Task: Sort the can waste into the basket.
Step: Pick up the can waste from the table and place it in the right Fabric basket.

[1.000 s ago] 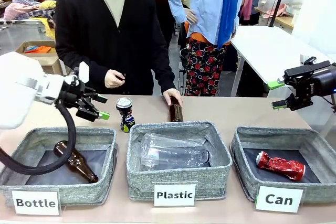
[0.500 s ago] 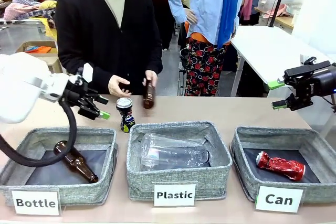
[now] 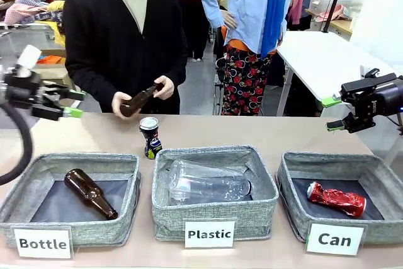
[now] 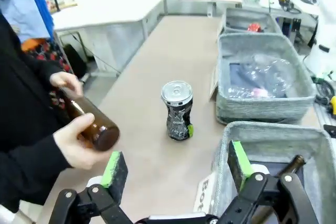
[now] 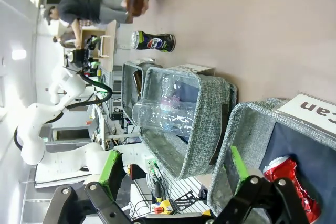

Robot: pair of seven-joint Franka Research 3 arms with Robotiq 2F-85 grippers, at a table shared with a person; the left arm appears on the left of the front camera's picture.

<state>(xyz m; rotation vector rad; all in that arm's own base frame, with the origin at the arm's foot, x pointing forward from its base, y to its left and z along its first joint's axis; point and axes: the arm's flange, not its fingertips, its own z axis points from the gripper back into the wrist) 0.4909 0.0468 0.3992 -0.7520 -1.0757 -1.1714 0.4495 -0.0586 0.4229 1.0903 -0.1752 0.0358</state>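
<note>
The black can (image 3: 150,137) stands upright on the table (image 3: 283,133), on the person's side of the baskets, just behind the left rear corner of the Plastic basket (image 3: 167,218). Its silver top faces up. Its lower half looks a bit crumpled from the left wrist, though I can't be sure at this angle. Nothing touches it.

The red can (image 3: 335,198) lies on its side on the dark lining of the Can basket (image 3: 291,218), the right-hand one of the three in the row. It is wrinkled all over.

The Plastic basket in the middle holds a clear bottle (image 3: 208,184) lying flat. The Bottle basket (image 3: 101,230) on the left holds a brown bottle (image 3: 90,193) lying slantwise, neck toward the front right.

Across the table the person (image 3: 126,36) in a black cardigan holds a second brown bottle (image 3: 140,99) tilted above the table edge, one hand (image 3: 121,102) round its base and the other hand (image 3: 165,87) at the neck. It hangs above and just behind the black can, not touching it.

The left gripper (image 3: 75,103) hovers at the far left, above the table and well back from the black can. Its jaws are spread wide with nothing between them. The right gripper (image 3: 332,113) hangs at the far right, above and behind the Can basket. Its jaws are likewise wide apart and empty.
</note>
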